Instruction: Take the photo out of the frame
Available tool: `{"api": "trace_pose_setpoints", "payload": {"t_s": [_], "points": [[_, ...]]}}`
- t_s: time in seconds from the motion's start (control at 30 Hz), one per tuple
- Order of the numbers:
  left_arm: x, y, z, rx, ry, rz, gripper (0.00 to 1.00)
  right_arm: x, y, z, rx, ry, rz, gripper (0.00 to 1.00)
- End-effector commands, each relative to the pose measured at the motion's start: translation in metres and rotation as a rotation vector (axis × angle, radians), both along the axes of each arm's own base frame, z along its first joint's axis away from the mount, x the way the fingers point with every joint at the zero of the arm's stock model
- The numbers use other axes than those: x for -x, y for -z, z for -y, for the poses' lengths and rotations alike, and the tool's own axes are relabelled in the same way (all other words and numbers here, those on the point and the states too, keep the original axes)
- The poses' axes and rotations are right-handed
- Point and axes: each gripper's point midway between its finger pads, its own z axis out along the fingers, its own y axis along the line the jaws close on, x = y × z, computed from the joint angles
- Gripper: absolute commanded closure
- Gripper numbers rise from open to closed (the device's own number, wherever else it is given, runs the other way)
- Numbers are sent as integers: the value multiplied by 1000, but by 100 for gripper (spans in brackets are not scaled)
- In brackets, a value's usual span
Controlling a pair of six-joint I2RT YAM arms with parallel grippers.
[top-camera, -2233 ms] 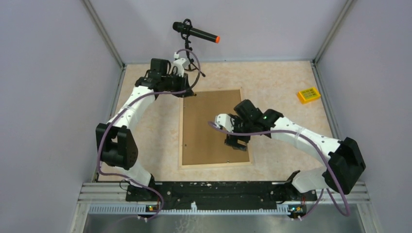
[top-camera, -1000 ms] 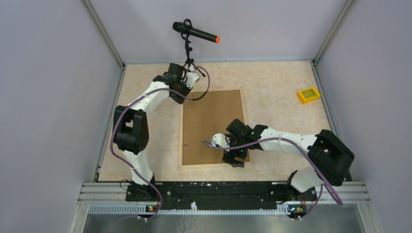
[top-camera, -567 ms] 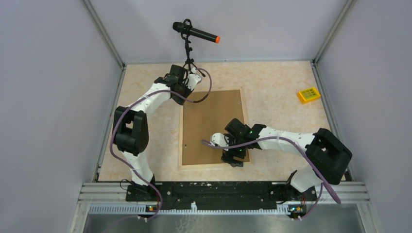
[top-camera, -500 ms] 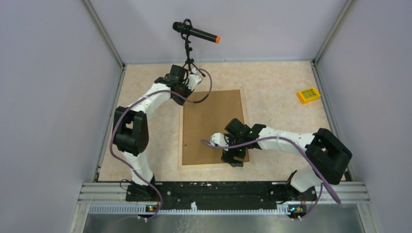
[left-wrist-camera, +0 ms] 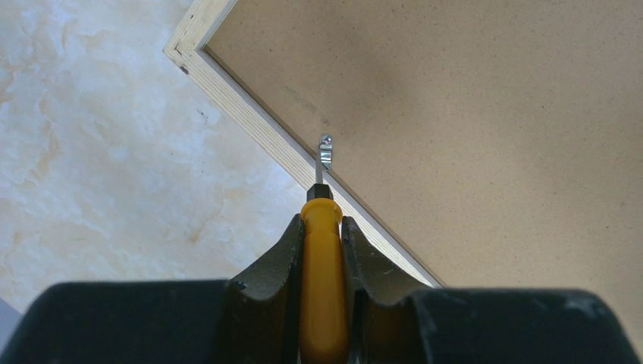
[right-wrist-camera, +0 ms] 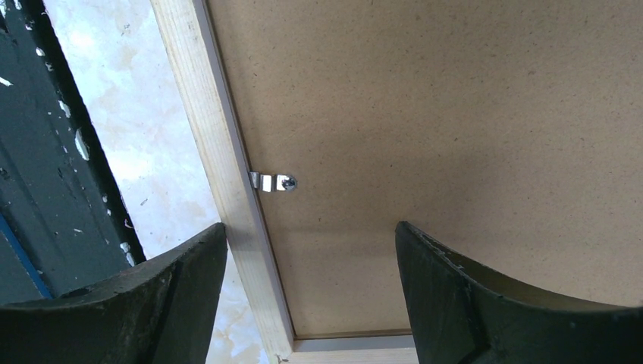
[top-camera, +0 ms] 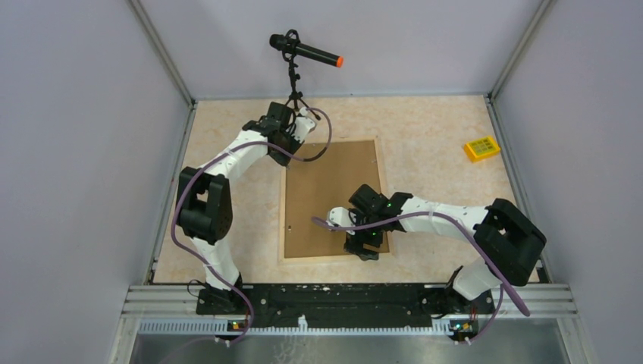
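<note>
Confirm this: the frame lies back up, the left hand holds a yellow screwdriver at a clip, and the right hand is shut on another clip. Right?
No. The right hand is open, fingers spread and gripping nothing; the near clip lies untouched, as the right wrist view shows. The rest stands: the frame lies back up and the left hand holds the yellow screwdriver at the far clip.
</note>
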Motion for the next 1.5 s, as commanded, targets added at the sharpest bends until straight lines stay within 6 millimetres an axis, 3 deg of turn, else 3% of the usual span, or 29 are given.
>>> {"api": "trace_pose_setpoints", "payload": {"t_s": [0.0,0.33,0.57,0.73,0.83,0.93,1.03,1.2,1.33,1.47], "points": [[54,18,20,83,1,-225,100,-6,12,-18,-35,5,9,23],[68,17,47,285,-114,-333,100,-5,13,-24,-48,18,10,23],[65,15,54,396,-202,-345,100,-5,15,-35,-63,19,10,23],[47,-7,50,511,-224,-283,100,-8,14,-39,-67,50,11,23],[46,-25,40,519,-159,-236,100,-14,12,-40,-69,73,34,23],[65,-40,23,477,-44,-218,100,-18,10,-39,-66,81,56,23],[102,-53,10,421,137,-192,100,-19,8,-38,-69,79,74,24],[145,-54,-27,386,141,-151,100,-26,8,-37,-73,91,110,24],[158,-46,-39,353,132,-180,100,-21,-22,-48,-165,86,81,23],[137,-55,-39,360,96,-114,100,-44,-75,-55,-284,185,39,20]]}}
